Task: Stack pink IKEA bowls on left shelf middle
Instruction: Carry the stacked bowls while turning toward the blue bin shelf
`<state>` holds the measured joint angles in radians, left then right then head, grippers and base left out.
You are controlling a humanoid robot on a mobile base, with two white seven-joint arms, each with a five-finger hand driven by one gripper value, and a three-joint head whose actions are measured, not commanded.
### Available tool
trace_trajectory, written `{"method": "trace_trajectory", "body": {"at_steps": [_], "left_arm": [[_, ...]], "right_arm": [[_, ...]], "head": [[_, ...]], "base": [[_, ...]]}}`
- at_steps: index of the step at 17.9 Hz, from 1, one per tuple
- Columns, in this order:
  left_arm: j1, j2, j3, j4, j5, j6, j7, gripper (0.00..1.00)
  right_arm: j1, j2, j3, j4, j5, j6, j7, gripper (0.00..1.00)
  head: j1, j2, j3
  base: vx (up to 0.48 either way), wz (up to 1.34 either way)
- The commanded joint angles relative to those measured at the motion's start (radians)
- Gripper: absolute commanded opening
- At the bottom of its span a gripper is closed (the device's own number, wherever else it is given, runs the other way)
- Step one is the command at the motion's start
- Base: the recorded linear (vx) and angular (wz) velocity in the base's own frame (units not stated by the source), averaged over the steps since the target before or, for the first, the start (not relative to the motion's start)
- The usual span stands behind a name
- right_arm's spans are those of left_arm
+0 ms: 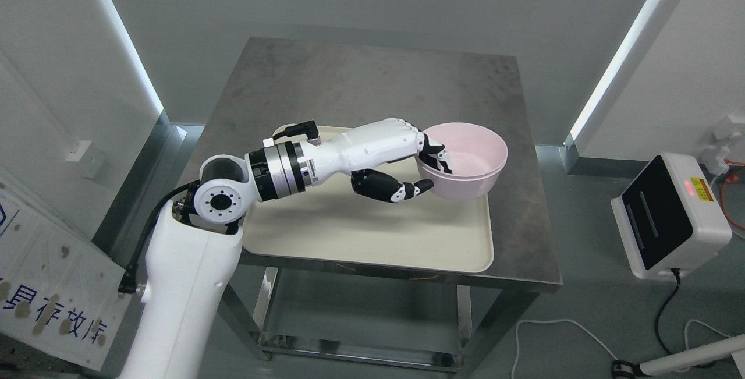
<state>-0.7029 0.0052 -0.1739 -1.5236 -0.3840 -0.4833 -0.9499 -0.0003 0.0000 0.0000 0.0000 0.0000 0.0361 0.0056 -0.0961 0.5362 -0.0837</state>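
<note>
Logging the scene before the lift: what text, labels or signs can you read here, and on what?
White sign at lower left: blue Chinese characters, cut off by the frame; the end looks like "存放库".
White box on the floor at right: yellow label with a red light, print too small to read.
Pink bowl, tray, left hand: no text.

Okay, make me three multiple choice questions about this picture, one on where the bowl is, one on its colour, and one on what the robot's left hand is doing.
1. Where is the bowl?
A. on the floor
B. over the right end of the beige tray
C. on the white device

2. What colour is the bowl?
A. pink
B. green
C. blue

3. What is the left hand doing?
A. hanging open beside the table
B. pressing flat on the tray
C. gripping the bowl's rim

Answers: 1 B, the bowl shows above the tray on the steel table. 2 A, its wall and inside are pale pink. 3 C, fingers reach inside the rim and the thumb meets the outer wall.
</note>
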Motion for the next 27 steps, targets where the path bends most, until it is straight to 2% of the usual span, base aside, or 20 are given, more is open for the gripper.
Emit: {"method": "trace_trajectory", "body": {"at_steps": [1, 16, 27], "left_arm": [[0.01, 0.012, 0.037, -0.021, 0.014, -0.003, 0.002, 0.01], [0.013, 0.012, 0.045, -0.059, 0.014, -0.003, 0.0, 0.02], [0.063, 0.012, 0.079, -0.098, 0.014, -0.003, -0.004, 0.03]], "right_arm": [[0.002, -0.017, -0.011, -0.034, 0.0, -0.001, 0.001, 1.0], [0.002, -0.017, -0.011, -0.034, 0.0, -0.001, 0.001, 1.0], [0.002, -0.017, -0.011, -0.034, 0.0, -0.001, 0.001, 1.0]], "head": [[0.0, 0.0, 0.0], [0.0, 0.0, 0.0], [0.0, 0.0, 0.0]], "base": [[-0.043, 0.0], [-0.183, 0.01], [-0.263, 0.16]]}}
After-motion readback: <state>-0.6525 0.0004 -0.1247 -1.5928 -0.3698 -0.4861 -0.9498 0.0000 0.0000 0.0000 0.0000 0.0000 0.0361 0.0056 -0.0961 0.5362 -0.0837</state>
